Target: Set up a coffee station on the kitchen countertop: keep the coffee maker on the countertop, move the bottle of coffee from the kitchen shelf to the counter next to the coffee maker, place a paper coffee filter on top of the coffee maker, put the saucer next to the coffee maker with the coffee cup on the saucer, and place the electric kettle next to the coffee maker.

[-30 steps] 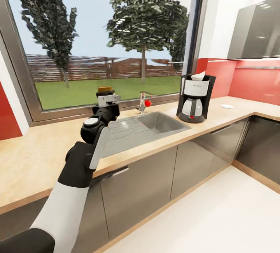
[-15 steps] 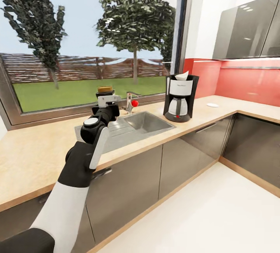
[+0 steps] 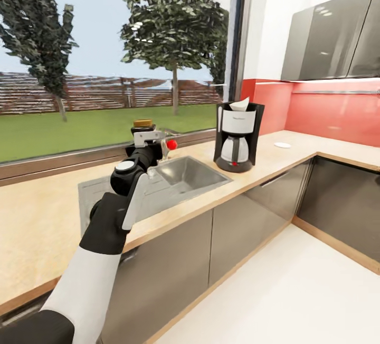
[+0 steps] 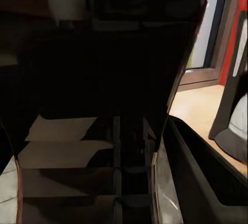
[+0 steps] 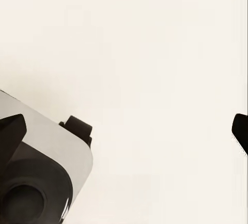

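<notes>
The bottle of coffee [image 3: 142, 122], dark with a brown lid, is held up in front of the window over the sink's drainboard, and my left gripper [image 3: 143, 132] is shut on it. Seen up close in the left wrist view, the bottle [image 4: 103, 105] is a dark mass between the fingers. The black and white coffee maker [image 3: 236, 138] stands on the countertop right of the sink, with a white paper filter [image 3: 240, 104] sticking out of its top. A small white saucer [image 3: 282, 145] lies further right on the counter. My right gripper [image 5: 124, 131] hangs open over the pale floor.
A steel sink [image 3: 187, 172] with a red-knobbed tap [image 3: 171, 145] is set into the wooden countertop [image 3: 47, 217] under the window. The counter turns a corner at the right below a red backsplash [image 3: 327, 114] and grey wall cabinets [image 3: 327, 43]. Part of my base [image 5: 36, 177] is seen over the floor.
The whole head view has shifted, so the sink and coffee maker sit further left in the picture. My left arm keeps the bottle in the same raised pose.
</notes>
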Controlling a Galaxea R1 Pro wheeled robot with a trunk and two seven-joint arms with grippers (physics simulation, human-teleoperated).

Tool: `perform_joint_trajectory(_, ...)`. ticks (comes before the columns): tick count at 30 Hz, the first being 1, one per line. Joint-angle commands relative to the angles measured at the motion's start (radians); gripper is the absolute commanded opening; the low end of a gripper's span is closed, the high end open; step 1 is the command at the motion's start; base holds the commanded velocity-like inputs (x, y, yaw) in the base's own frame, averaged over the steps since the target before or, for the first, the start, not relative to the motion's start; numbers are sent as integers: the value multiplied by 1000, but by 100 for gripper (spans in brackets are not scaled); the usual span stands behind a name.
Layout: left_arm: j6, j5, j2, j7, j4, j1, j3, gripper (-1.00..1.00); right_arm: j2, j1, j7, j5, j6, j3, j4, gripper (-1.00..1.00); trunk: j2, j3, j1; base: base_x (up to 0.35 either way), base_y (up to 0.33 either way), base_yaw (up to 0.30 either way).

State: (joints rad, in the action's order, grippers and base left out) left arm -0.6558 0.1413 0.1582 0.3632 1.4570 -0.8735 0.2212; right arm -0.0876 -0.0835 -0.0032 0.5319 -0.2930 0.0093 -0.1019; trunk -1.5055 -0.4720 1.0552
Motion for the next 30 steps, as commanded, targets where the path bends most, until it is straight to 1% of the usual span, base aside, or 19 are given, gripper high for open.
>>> perform_joint_trajectory(1, -4, 8, 0, 8, 1, -1, 1, -100, 0, -1, 0, 2, -3, 0, 1, 100, -1, -1, 1, 310, -125, -243)
perform_joint_trajectory(10, -4, 8, 0, 8, 0, -1, 1, -100, -1, -1, 0, 2, -3, 0, 1, 100, -1, 4, 1, 272, -178, -261)
perform_joint_trajectory(23, -4, 8, 0, 8, 0, -1, 1, -100, -1, -1, 0, 2, -3, 0, 1, 100, -1, 10, 1, 189, -249, -267)
perform_joint_trajectory(26, -4, 8, 0, 8, 0, -1, 1, -100, 0, -1, -1, 2, -3, 0, 1, 100, -1, 11, 1, 62, -208, -112)
perform_joint_trajectory(30, -4, 9, 0, 8, -15, -1, 1, -100, 0, -1, -1, 2, -4, 0, 1, 100, -1, 11, 1, 10, -35, -18)
